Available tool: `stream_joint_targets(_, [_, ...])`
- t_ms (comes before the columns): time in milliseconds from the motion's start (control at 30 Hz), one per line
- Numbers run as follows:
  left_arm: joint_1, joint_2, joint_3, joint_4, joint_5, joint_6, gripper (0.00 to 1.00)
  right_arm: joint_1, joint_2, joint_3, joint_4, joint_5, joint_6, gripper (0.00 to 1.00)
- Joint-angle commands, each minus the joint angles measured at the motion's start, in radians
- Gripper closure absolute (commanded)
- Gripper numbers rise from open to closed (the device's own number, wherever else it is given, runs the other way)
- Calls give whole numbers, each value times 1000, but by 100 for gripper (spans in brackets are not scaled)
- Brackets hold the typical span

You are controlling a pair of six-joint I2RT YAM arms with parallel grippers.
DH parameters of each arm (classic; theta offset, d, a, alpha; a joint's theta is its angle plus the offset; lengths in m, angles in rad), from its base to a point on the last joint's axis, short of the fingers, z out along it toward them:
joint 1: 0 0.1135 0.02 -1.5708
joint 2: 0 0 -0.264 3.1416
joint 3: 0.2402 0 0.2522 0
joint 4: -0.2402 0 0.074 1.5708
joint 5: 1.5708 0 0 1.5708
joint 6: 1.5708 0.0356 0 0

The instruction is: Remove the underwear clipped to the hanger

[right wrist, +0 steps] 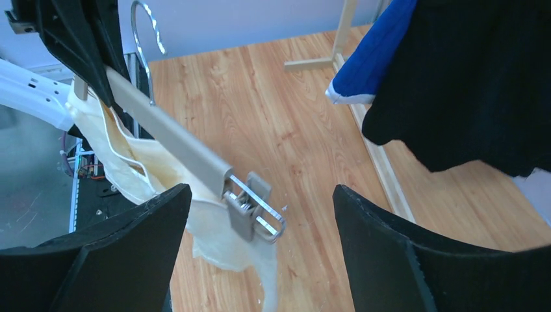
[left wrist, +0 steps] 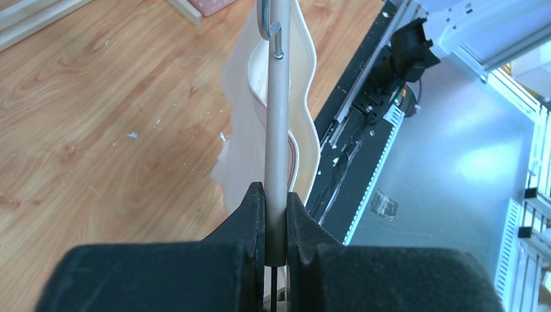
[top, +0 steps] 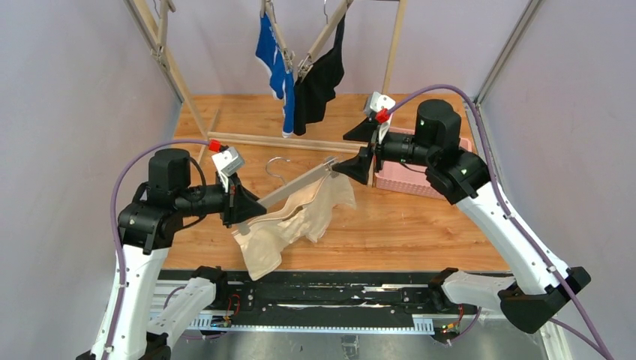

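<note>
My left tool [left wrist: 276, 195] was clamped on the hanger bar [left wrist: 278, 117] to steady it. My right tool [right wrist: 260, 192] stood wide open, empty, flanking the end clip [right wrist: 255, 211] over the cream underwear [top: 300, 221].

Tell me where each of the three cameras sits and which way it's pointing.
Top: above and behind the robot, looking down on the table; left arm and right arm show.
Left wrist: looks along the hanger; left gripper, shut on it, shows.
Right wrist: faces the hanger's clip; open right gripper shows.
Shared: both wrist views show the hanger and the cream underwear.
</note>
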Motion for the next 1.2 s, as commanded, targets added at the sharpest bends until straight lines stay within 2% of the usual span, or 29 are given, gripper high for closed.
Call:
stream_joint_targets(0, [-25, 15, 27, 18, 76, 49, 100, -77, 48, 53, 49, -200, 15, 17])
stream_joint_targets(167, [-25, 43, 32, 18, 69, 58, 100, -170, 107, 20, 194, -420, 156, 17])
stream_joint_targets(333, [-25, 72, 60, 18, 52, 67, 100, -177, 140, -18, 270, -531, 242, 17])
stream_joint_targets(800, [-25, 92, 89, 18, 46, 73, 100, -176, 136, -99, 324, -535, 275, 21])
stream_joint_targets(867, [-25, 90, 86, 18, 43, 71, 100, -177, 135, -104, 339, -529, 286, 25])
stream_joint_targets(967, [-25, 90, 83, 18, 38, 69, 100, -177, 139, -114, 359, -524, 303, 35])
stream_joint_targets(1067, [-26, 90, 82, 26, 33, 65, 100, -177, 145, -117, 353, -522, 304, 49])
stream_joint_targets(1167, [-25, 86, 76, 49, 40, 49, 100, -176, 146, -122, 346, -523, 303, 66])
